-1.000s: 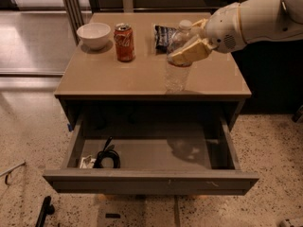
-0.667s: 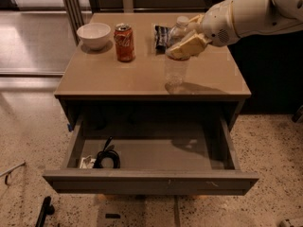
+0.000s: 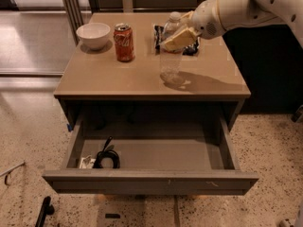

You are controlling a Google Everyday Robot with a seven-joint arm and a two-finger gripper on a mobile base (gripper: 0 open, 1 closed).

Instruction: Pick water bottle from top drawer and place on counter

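While the top drawer [image 3: 151,181] stands open at lower centre, the gripper [image 3: 178,39], upper right of centre, grasps the upright water bottle [image 3: 170,67] near its top over the counter [image 3: 118,77], right of the red soda can [image 3: 124,42] and white bowl [image 3: 93,34].

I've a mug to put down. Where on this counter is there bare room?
The counter is bare front-left, in front of the white bowl and soda can, and front-right beside the water bottle. The back row is crowded: bowl, can, dark packet, and the gripper at the bottle's top.
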